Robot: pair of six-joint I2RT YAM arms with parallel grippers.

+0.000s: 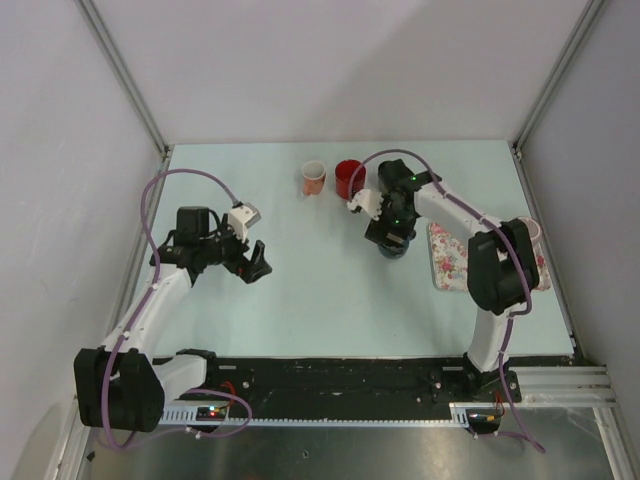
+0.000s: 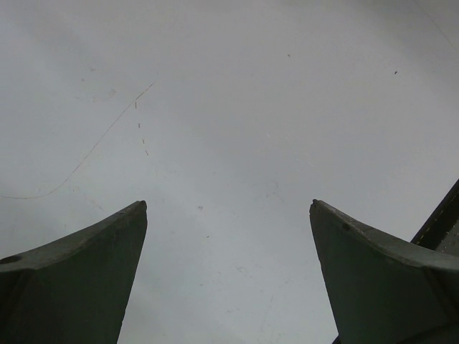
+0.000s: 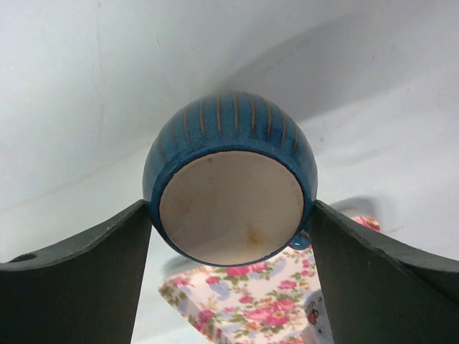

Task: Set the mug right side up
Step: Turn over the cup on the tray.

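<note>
Mug (image 3: 229,129), right of centre in the top view, is being clamped by the right gripper (image 3: 229,204), base toward the wrist camera. Left gripper (image 2: 228,204) is hanging open at middle left.

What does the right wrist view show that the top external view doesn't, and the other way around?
Only the right wrist: the blue mug's pale unglazed base facing the camera, with the right gripper's fingers touching both its sides. Only the top external: a pink cup, a red cup and the open left gripper. Both: the mug, mostly hidden from above, and the floral mat beside it.
</note>
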